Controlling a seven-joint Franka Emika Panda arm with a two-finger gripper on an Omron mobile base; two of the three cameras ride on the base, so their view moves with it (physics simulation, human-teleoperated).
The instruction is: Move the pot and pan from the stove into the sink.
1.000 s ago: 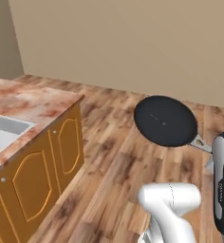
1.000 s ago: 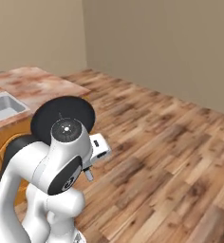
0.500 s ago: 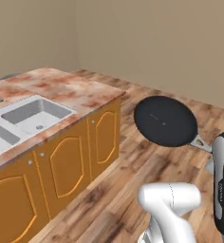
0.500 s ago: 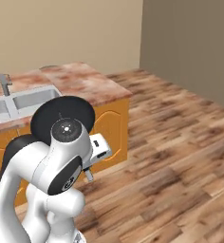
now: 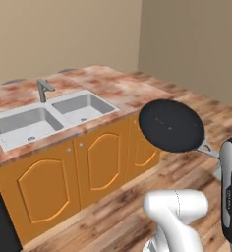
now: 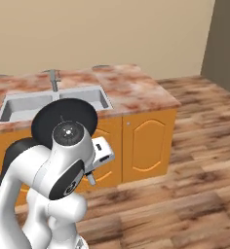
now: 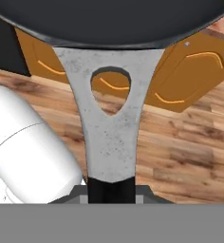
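ITEM: pan [image 5: 171, 125] | HELD BY: end effector [image 7: 111, 184], clenched on its handle | CHANGE: base has swung round; sink [image 5: 49, 114] now in view, still off to the left | NEXT: likely turning further towards sink, pan still held up

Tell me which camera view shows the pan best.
The left base view: the whole round black pan shows there, held in the air beside the cabinets, its grey handle running right. The right base view shows just its upper part behind the arm. The hand view shows the handle and a strip of black rim.
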